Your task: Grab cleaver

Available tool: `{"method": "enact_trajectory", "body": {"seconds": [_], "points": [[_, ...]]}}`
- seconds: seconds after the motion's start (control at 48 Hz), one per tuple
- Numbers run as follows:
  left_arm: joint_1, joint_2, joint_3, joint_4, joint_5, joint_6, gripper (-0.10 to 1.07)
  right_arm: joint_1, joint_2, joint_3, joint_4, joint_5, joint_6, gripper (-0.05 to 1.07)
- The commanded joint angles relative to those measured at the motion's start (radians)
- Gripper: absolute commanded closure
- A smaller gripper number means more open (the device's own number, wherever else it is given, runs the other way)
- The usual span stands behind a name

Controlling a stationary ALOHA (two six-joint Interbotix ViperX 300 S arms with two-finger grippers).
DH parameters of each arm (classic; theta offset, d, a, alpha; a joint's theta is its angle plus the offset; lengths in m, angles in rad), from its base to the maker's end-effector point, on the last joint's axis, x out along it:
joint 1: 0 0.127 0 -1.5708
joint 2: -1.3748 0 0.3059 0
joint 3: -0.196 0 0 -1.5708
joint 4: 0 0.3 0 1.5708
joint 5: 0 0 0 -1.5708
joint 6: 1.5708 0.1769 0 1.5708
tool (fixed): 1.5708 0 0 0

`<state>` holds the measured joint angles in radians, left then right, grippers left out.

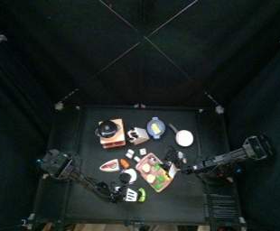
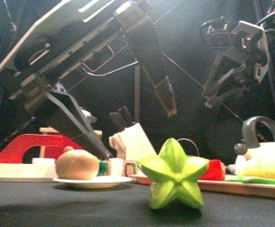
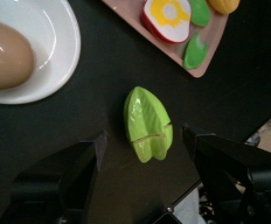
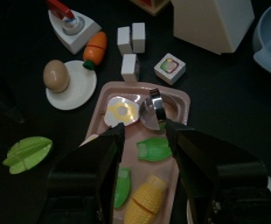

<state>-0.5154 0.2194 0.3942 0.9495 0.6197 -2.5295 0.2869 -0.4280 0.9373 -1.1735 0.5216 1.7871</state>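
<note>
The knife block is pale and has dark handles sticking out. It stands at the back middle of the table, between a wooden box and a grey pan, and also shows in the front view [image 2: 135, 144] and the right wrist view [image 4: 214, 23]. My right gripper [image 4: 144, 129] is open and empty, hovering over the pink cutting board [image 4: 183, 112], in front of the knife block and apart from it. My left gripper [image 3: 145, 144] is open over a green star fruit [image 3: 148, 124] at the table's front, far from the knife block.
The cutting board [image 1: 167, 161] holds a fried egg slice [image 4: 122, 111], green pieces and corn [image 4: 149, 196]. An egg lies on a white plate [image 3: 56, 66]. A carrot [image 4: 94, 44], white blocks [image 4: 129, 37], the wooden box [image 1: 107, 131], the pan [image 1: 158, 126] and a plate [image 1: 185, 138] surround the knife block.
</note>
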Motion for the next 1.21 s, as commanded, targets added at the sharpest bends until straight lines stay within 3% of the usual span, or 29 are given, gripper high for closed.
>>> {"method": "enact_trajectory", "body": {"seconds": [0.0,0.25,0.396,0.521,0.625,0.833,1.062,1.188], "points": [[0.003,-0.081,0.020,0.054,0.005,0.002,-0.02,-0.005,-0.006,-0.021,-0.009,0.000,-0.002,0.23],[0.051,-0.264,0.163,0.242,-0.003,0.034,-0.02,-0.043,-0.003,-0.054,-0.075,0.000,0.011,0.23],[0.104,-0.387,0.222,0.364,-0.017,0.109,-0.02,-0.095,0.031,-0.092,-0.101,0.000,0.012,0.23],[0.161,-0.480,0.272,0.416,-0.057,0.187,-0.02,-0.138,0.075,-0.126,-0.107,-0.002,0.011,0.24],[0.238,-0.560,0.301,0.434,-0.127,0.262,-0.02,-0.176,0.106,-0.153,-0.120,-0.003,0.011,0.24],[0.468,-0.683,0.333,0.434,-0.310,0.472,-0.02,-0.253,0.144,-0.193,-0.124,-0.032,0.012,0.24],[0.707,-0.696,0.318,0.445,-0.569,0.650,-0.02,-0.367,0.169,-0.219,-0.124,-0.137,0.011,0.24],[0.805,-0.692,0.311,0.476,-0.646,0.719,-0.02,-0.426,0.186,-0.221,-0.124,-0.201,0.012,0.24]]}}
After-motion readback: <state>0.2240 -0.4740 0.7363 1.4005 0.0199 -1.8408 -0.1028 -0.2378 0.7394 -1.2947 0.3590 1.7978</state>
